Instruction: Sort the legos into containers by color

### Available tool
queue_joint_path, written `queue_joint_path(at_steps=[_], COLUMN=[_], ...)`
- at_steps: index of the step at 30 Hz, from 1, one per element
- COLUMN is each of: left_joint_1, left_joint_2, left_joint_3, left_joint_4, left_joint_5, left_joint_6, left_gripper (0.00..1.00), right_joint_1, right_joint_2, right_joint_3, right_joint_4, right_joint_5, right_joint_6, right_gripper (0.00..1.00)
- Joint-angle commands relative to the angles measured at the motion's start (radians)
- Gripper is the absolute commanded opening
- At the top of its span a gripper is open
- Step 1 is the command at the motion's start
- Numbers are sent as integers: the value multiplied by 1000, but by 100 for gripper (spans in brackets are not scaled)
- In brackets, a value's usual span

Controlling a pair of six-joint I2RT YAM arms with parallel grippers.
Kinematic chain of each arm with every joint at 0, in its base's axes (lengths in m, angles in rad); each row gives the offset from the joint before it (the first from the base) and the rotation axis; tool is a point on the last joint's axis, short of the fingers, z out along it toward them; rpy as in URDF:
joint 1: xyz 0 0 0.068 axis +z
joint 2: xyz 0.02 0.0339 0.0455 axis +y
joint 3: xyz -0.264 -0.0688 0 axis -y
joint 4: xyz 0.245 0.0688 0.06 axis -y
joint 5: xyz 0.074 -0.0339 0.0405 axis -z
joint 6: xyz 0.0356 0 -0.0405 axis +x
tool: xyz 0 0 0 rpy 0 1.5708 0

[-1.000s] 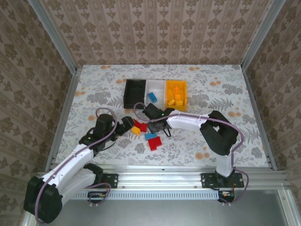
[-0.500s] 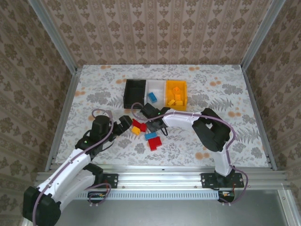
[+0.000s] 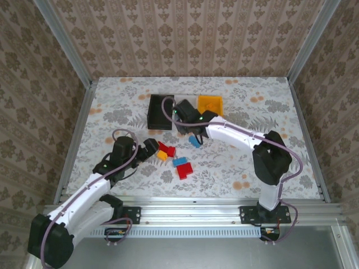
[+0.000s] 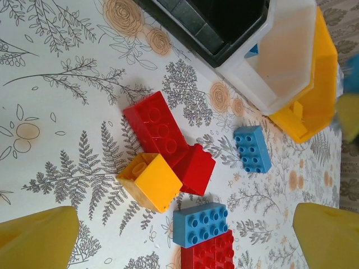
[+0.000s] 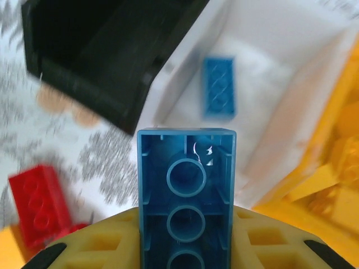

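My right gripper (image 5: 186, 224) is shut on a blue lego (image 5: 186, 190), hollow underside facing the camera. It hovers at the near rim of the white bin (image 5: 263, 50), which holds another blue lego (image 5: 219, 87). The black bin (image 5: 106, 50) is to its left and the yellow bin (image 5: 336, 168) to its right. From above, this gripper (image 3: 184, 119) covers most of the white bin (image 3: 192, 101). My left gripper (image 4: 184, 241) stands open over loose legos: a long red one (image 4: 154, 129), a red cube (image 4: 196, 168), a yellow one (image 4: 152, 182) and two blue ones (image 4: 252, 148) (image 4: 202, 223).
A flat red lego (image 3: 184, 170) lies nearest the arm bases. The yellow bin (image 3: 210, 98) holds several yellow legos. Metal rails and patterned walls bound the table, with open floral surface left and right of the pile.
My right gripper has risen from the pile and moved back to the white bin with the blue lego. Another blue lego now shows where it was. My left gripper has barely shifted.
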Motion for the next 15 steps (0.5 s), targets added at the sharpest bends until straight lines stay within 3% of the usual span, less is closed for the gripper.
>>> queue_joint_path(at_steps=[1, 10, 15], left_joint_1=[-1, -1, -1], left_joint_2=[10, 55, 94], left_joint_3=[38, 42, 45], left_joint_4=[0, 28, 51], left_joint_5=[11, 19, 39], left_joint_6=[16, -1, -10], left_gripper=[100, 100, 100], right_joint_1=[-48, -135, -165], right_joint_2=[60, 308, 364], right_joint_3=[72, 340, 378], right_joint_4=[-22, -55, -93], right_joint_5=[1, -72, -101], right_joint_6=[-42, -65, -55], right_gripper=[32, 36, 40])
